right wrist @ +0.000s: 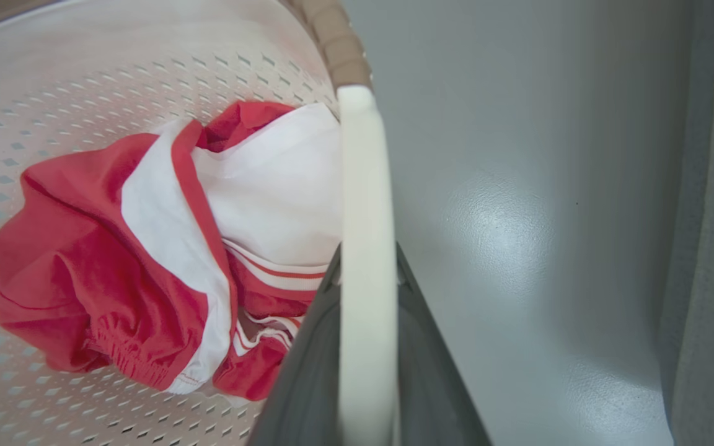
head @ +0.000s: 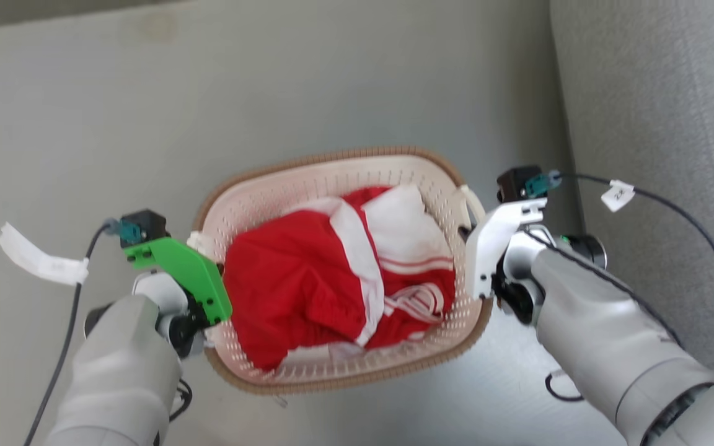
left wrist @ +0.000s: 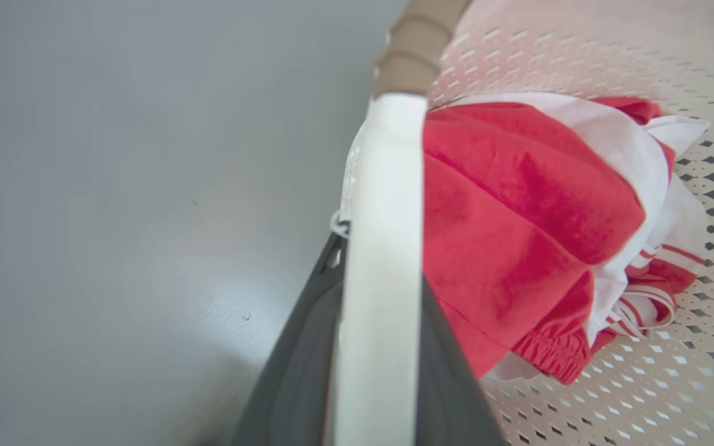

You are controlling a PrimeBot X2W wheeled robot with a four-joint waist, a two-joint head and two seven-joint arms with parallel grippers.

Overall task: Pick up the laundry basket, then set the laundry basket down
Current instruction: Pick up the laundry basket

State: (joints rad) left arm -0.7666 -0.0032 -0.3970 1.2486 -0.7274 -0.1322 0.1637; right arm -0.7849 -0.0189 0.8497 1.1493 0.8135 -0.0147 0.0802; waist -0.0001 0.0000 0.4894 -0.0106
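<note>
Head view: laundry basket (head: 344, 178) lengthwise left-right

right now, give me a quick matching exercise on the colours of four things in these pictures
Things:
1. basket rim
2. clothes
3. left wrist bracket
4. floor

Colours:
a. grey
b. green
c. brown
d. red and white

Pairs: 1-c, 2-d, 3-b, 4-a
</note>
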